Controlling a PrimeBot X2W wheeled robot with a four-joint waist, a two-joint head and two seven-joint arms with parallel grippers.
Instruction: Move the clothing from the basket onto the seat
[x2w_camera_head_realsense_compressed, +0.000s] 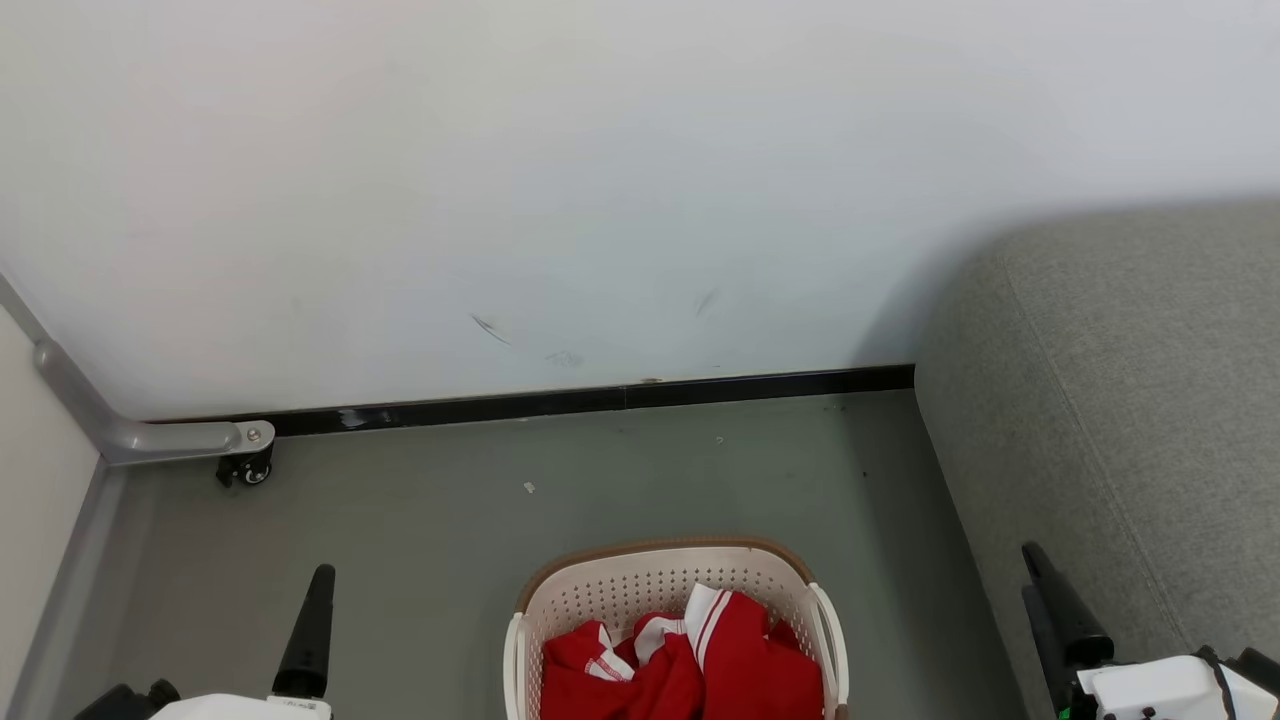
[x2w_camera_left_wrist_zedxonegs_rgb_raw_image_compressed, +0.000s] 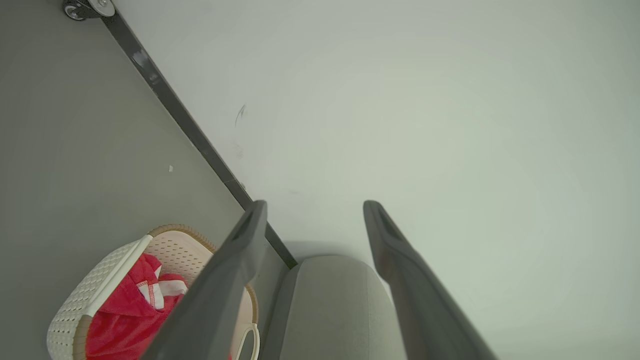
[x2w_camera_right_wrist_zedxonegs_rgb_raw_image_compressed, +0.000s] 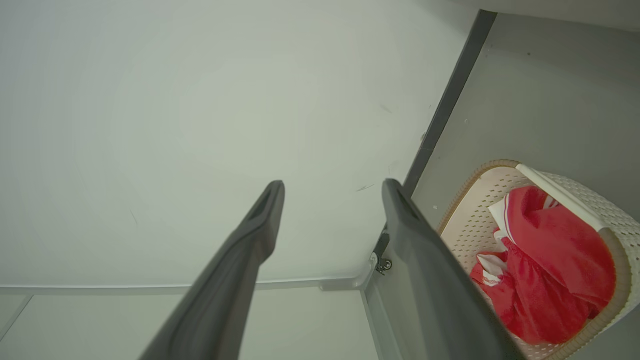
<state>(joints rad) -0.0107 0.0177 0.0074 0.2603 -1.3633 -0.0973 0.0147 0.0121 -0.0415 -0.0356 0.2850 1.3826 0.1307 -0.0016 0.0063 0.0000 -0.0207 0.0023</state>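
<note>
The cream perforated basket (x2w_camera_head_realsense_compressed: 620, 590) with a brown rim stands on the floor at the bottom centre, and the crumpled red clothing (x2w_camera_head_realsense_compressed: 690, 665) with white trim lies inside it. Just right of the basket rises the grey seat (x2w_camera_head_realsense_compressed: 1130, 400). My left gripper (x2w_camera_head_realsense_compressed: 318, 580) hangs to the left of the basket, away from it. My right gripper (x2w_camera_head_realsense_compressed: 1032, 570) is in front of the seat's edge, right of the basket. In the left wrist view the left gripper (x2w_camera_left_wrist_zedxonegs_rgb_raw_image_compressed: 315, 207) is open and empty, with the basket (x2w_camera_left_wrist_zedxonegs_rgb_raw_image_compressed: 90, 295), clothing (x2w_camera_left_wrist_zedxonegs_rgb_raw_image_compressed: 125, 315) and seat (x2w_camera_left_wrist_zedxonegs_rgb_raw_image_compressed: 330, 305) below it. The right gripper (x2w_camera_right_wrist_zedxonegs_rgb_raw_image_compressed: 334, 185) is likewise open and empty beside the basket (x2w_camera_right_wrist_zedxonegs_rgb_raw_image_compressed: 615, 220) and clothing (x2w_camera_right_wrist_zedxonegs_rgb_raw_image_compressed: 550, 260).
A pale wall (x2w_camera_head_realsense_compressed: 600, 200) with a black baseboard (x2w_camera_head_realsense_compressed: 600, 402) closes the back. At the left a grey metal frame ends in a small caster (x2w_camera_head_realsense_compressed: 245, 465). Grey floor (x2w_camera_head_realsense_compressed: 450, 520) lies between the frame, the wall and the basket.
</note>
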